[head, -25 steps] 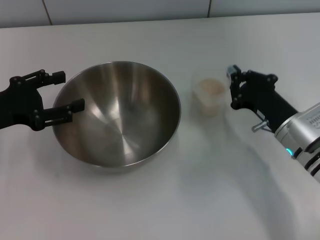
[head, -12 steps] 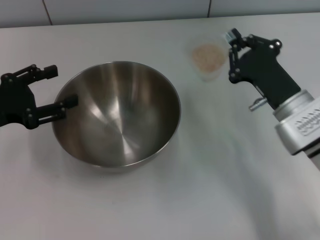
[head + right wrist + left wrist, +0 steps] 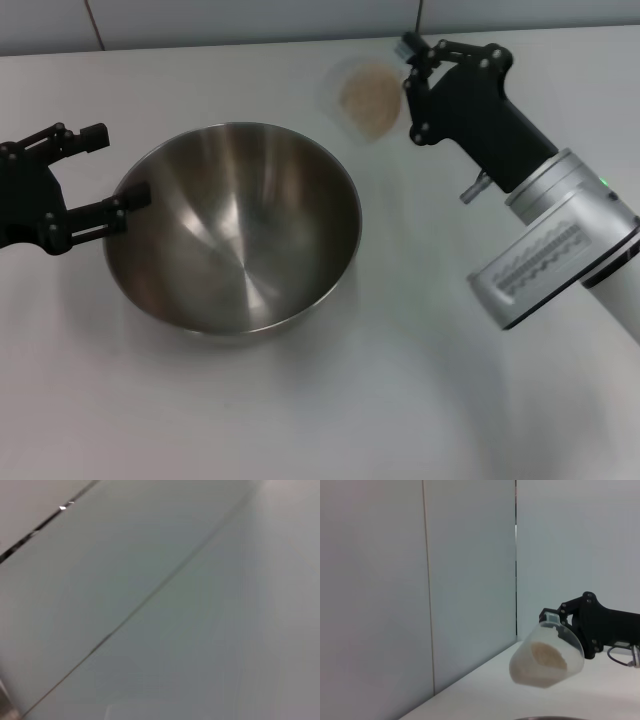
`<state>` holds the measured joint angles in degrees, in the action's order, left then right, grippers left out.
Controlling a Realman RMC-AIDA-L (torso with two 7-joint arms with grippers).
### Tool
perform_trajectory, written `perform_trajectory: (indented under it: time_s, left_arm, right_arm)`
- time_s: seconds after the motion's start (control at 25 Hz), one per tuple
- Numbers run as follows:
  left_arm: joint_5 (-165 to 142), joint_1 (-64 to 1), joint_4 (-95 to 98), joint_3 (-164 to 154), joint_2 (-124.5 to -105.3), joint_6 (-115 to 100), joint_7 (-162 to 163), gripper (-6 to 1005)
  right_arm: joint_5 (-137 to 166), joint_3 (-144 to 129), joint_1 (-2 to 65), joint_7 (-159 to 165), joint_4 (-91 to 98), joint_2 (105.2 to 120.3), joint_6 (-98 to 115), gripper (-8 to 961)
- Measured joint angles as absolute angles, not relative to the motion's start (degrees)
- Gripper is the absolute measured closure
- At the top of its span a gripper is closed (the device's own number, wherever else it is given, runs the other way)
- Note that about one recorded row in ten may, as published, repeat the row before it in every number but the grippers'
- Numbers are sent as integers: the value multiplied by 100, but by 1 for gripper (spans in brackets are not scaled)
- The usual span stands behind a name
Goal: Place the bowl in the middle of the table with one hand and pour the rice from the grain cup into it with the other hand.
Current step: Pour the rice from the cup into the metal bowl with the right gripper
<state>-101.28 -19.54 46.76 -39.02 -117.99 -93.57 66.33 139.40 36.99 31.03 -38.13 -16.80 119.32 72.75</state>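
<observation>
The steel bowl point(image 3: 235, 225) stands on the off-white table point(image 3: 330, 420), left of centre in the head view. My left gripper point(image 3: 112, 168) is open just outside the bowl's left rim, holding nothing. My right gripper point(image 3: 409, 90) is shut on the clear grain cup point(image 3: 364, 98), held in the air beyond the bowl's far right rim. The cup is tilted, its mouth turned toward the bowl, and the rice point(image 3: 370, 96) is still inside. In the left wrist view the tilted cup point(image 3: 546, 657) hangs in front of the right arm's black fingers point(image 3: 592, 622).
A pale tiled wall point(image 3: 250, 20) runs along the table's far edge. The right arm's silver forearm point(image 3: 550, 250) reaches over the right side of the table. The right wrist view shows only blurred pale panels with dark seams.
My right gripper lifted the grain cup off the table, carried it up and leftward toward the bowl's far side, and tilted it. My left gripper drew back a little from the bowl's rim.
</observation>
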Motion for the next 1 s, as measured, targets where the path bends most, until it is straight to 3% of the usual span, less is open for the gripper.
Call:
perform_trajectory:
  time_s: [1.0]
  left_arm:
    - [-9625,-1975,4461,-3894,-11803,-9370,6645,184]
  right_arm:
    - [14940,3691,3487,-7196,-1876,11950,7222,937]
